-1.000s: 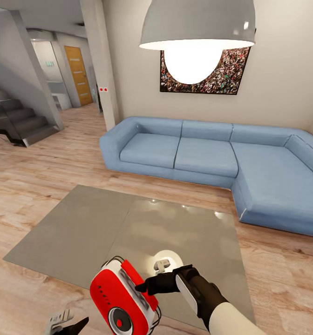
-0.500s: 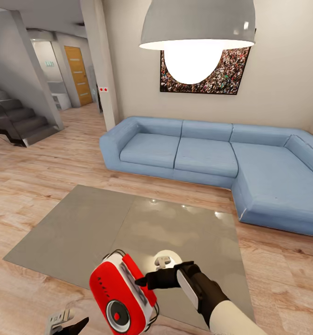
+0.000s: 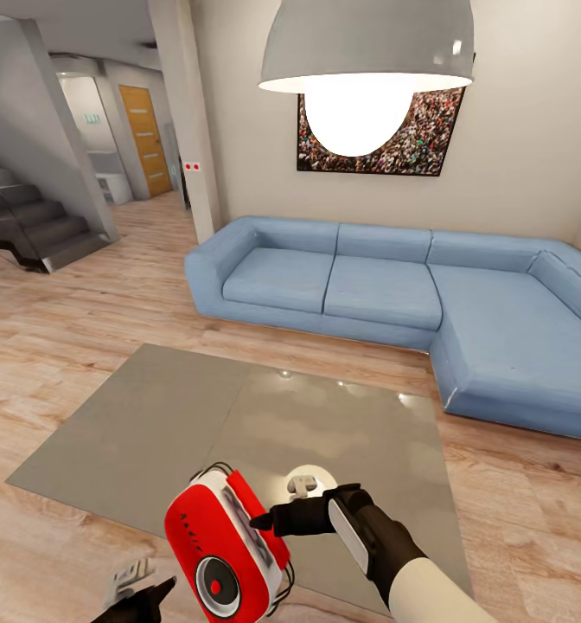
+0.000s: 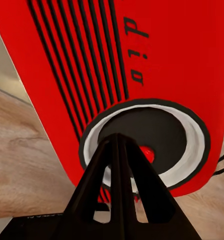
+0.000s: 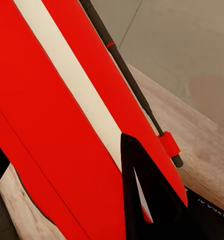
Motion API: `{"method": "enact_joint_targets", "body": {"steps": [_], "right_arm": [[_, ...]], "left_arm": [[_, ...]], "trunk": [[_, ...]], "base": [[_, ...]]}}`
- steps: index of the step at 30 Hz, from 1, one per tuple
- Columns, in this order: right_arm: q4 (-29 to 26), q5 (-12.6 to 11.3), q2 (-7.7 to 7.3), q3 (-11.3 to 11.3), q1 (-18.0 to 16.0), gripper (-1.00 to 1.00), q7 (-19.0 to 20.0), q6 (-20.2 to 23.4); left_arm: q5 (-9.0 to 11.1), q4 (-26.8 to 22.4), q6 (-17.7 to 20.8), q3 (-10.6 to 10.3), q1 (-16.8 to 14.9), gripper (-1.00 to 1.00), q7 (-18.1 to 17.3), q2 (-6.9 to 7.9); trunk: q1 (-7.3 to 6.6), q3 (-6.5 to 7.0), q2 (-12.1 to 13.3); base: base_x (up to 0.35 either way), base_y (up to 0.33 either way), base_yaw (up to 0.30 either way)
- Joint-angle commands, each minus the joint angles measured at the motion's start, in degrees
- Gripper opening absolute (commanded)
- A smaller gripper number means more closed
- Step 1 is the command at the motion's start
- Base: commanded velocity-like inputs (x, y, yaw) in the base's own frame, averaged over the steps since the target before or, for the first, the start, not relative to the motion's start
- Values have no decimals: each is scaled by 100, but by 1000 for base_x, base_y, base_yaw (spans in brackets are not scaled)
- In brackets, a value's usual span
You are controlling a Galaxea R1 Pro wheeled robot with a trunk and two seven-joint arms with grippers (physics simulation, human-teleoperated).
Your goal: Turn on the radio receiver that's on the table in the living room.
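The red radio receiver [image 3: 200, 536] with white sides hangs tilted over the table's [image 3: 195, 415] near edge, dial facing me. My right gripper [image 3: 264, 523] is shut on its side, and one black finger [image 5: 142, 200] lies against the red and white shell [image 5: 52, 150] beside the thin handle. My left gripper [image 3: 152, 593] sits low and just left of the radio. It is shut, its joined fingertips [image 4: 117, 137] pointing at the round dial [image 4: 157, 135] on the red face [image 4: 157, 50]; whether they touch it I cannot tell.
A blue L-shaped sofa [image 3: 394, 294] stands beyond the table. A grey pendant lamp [image 3: 368, 52] hangs ahead, in front of the crowd photo [image 3: 429, 138]. A pillar [image 3: 187, 112], stairs [image 3: 31, 225] and a hallway lie to the left. Wood floor surrounds the table.
My left gripper has risen a little and moved right, closer to the radio's dial. The radio and right gripper have shifted slightly up and left.
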Motion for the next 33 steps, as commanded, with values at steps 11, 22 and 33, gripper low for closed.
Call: {"method": "enact_joint_targets", "body": {"steps": [11,22,33], "right_arm": [[-9,-110,2,0,-2,-100,-38,39],[-16,-107,2,-5,-265,-100,-200,31],[4,-119,2,-7,-282,-100,-205,31]], "left_arm": [[-18,52,-26,-460,-47,-100,11,-2],[-33,87,-27,-501,-46,-100,9,-3],[-18,80,-30,-499,-47,-100,3,-1]], "trunk": [[0,0,-1],[0,0,-1],[0,0,-1]], "base": [[0,0,0],[0,0,0],[0,0,0]]}}
